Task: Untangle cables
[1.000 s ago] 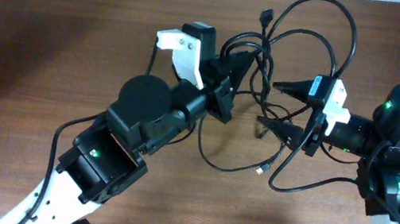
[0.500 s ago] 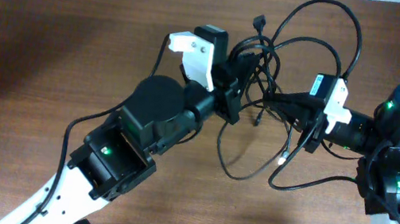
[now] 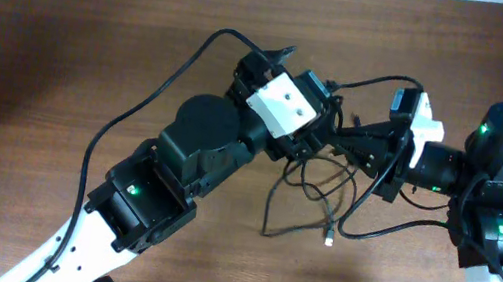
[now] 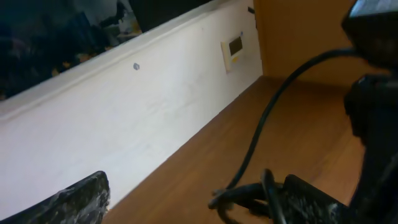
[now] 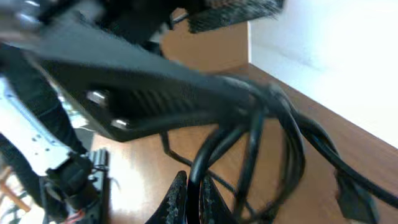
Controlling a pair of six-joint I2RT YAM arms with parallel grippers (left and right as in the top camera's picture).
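Left gripper [image 3: 321,124], fingers spread wide, has swung toward 3 o'clock to meet the right gripper [image 3: 348,139], whose tips are pinched on the cables [image 5: 249,149]. The large loops formerly at 12 o'clock have collapsed. Slack now trails toward 6 o'clock on the table [image 3: 63,51].

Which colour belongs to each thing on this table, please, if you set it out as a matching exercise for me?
Things:
1. cables
2. table
3. loose plug tip
4. light on the right arm

Colours:
A. green
B. brown
C. black
D. pale silver

Pairs: 1-C; 2-B; 3-D; 4-A
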